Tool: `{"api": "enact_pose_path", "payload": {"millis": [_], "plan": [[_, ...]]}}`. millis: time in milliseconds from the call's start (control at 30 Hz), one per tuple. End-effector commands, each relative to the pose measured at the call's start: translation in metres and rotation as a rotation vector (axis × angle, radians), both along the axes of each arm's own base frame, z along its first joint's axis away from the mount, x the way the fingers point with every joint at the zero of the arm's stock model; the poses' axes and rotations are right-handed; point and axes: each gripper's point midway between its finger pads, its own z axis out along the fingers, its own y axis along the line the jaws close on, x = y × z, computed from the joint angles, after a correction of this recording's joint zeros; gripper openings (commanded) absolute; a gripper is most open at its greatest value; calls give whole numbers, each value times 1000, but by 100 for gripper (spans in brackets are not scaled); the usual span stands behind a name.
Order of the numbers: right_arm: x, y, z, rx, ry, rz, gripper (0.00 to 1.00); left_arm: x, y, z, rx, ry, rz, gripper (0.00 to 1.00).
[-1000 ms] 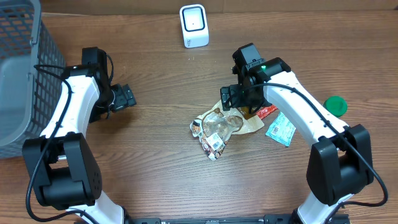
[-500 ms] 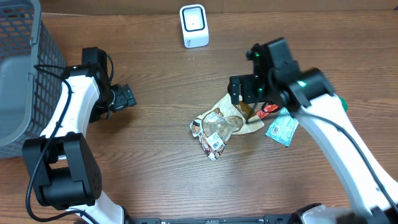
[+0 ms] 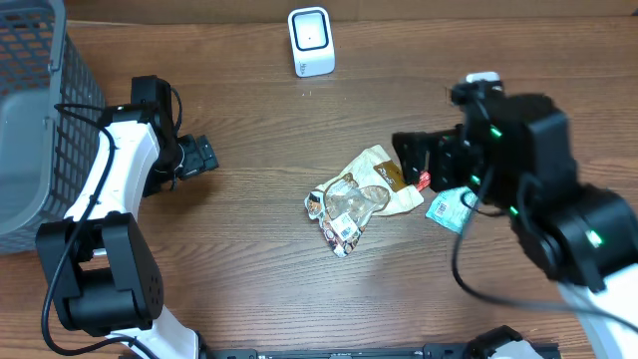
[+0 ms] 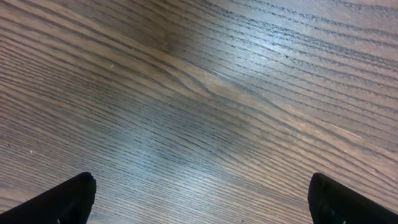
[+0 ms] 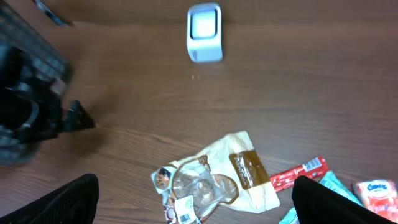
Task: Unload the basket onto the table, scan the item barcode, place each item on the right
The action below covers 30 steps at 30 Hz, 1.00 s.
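Observation:
A cream and brown snack bag (image 3: pixel 361 189) lies crumpled mid-table, with a small barcode-printed packet (image 3: pixel 342 231) at its lower edge. The white scanner (image 3: pixel 310 41) stands at the back centre. My right gripper (image 3: pixel 409 158) hangs high above the table to the right of the bag, open and empty. In the right wrist view its dark fingertips (image 5: pixel 62 202) frame the bag (image 5: pixel 217 180) far below, with the scanner (image 5: pixel 204 32) beyond. My left gripper (image 3: pixel 204 157) hovers open over bare wood at the left. The left wrist view holds only wood grain between its fingertips (image 4: pixel 65 200).
A grey wire basket (image 3: pixel 30 120) fills the far left corner. A red stick packet (image 3: pixel 425 179) and a teal packet (image 3: pixel 449 209) lie just right of the bag, partly under my right arm. In the right wrist view another small packet (image 5: pixel 376 190) lies at the right edge.
My right arm has lifted away from the snack bag and swung right, rising toward the camera. The bag stays on the table. The left arm has not moved.

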Motion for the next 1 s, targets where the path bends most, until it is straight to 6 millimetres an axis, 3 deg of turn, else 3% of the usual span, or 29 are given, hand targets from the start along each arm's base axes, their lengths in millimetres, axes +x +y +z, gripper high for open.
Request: {"api": "enact_pose_path", "payload": {"millis": [0, 400, 567, 833, 967], "plan": [[-19, -9, 24, 29, -82, -4, 100, 5, -1, 1, -5, -8, 3, 100], [-86, -37, 78, 119, -295, -5, 100, 5, -1, 1, -5, -8, 3, 100], [-117, -50, 76, 123, -305, -5, 100, 5, -1, 1, -5, -8, 3, 100], [-163, -76, 91, 162, -431, -40, 100, 5, -1, 1, -5, -8, 3, 100], [-178, -87, 86, 163, -464, -86, 100, 5, -1, 1, -5, -8, 3, 100]]}}
